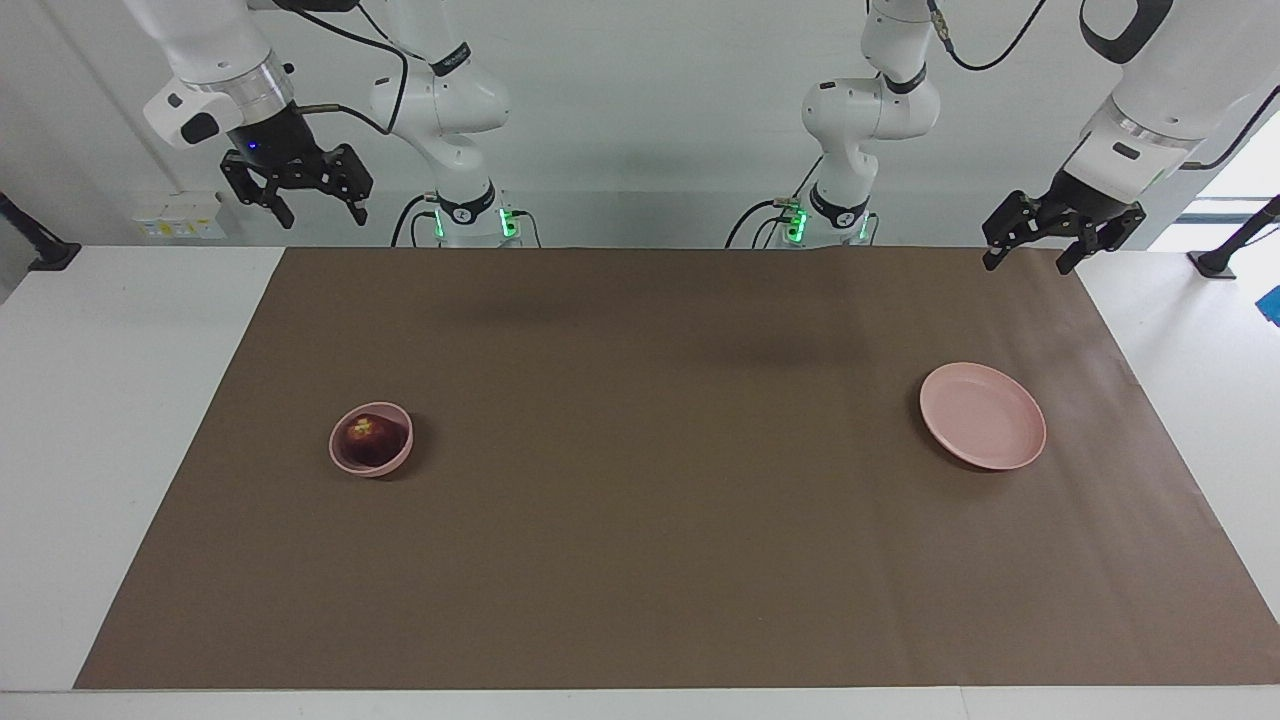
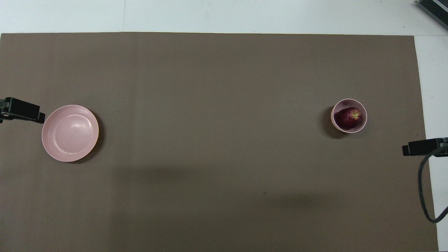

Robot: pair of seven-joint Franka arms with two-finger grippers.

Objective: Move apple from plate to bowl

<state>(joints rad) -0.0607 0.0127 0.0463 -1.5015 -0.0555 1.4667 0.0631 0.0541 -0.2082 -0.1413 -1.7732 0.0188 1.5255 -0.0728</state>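
Note:
The dark-red apple (image 1: 367, 436) lies inside the small deep pink bowl (image 1: 376, 468) toward the right arm's end of the table; both also show in the overhead view, the apple (image 2: 348, 118) in the bowl (image 2: 349, 100). The wide flat pink plate (image 1: 983, 415) (image 2: 70, 133) sits bare toward the left arm's end. My right gripper (image 1: 320, 212) hangs open and empty, high over the table's edge by the robots. My left gripper (image 1: 1030, 262) hangs open and empty over the mat's end near the plate. Both arms move slowly.
A brown mat (image 1: 640, 560) covers most of the white table (image 1: 100, 450). In the overhead view only dark parts of the left gripper (image 2: 21, 110) and right gripper (image 2: 420, 147) show at the sides. A cable (image 2: 421, 189) hangs by the right gripper.

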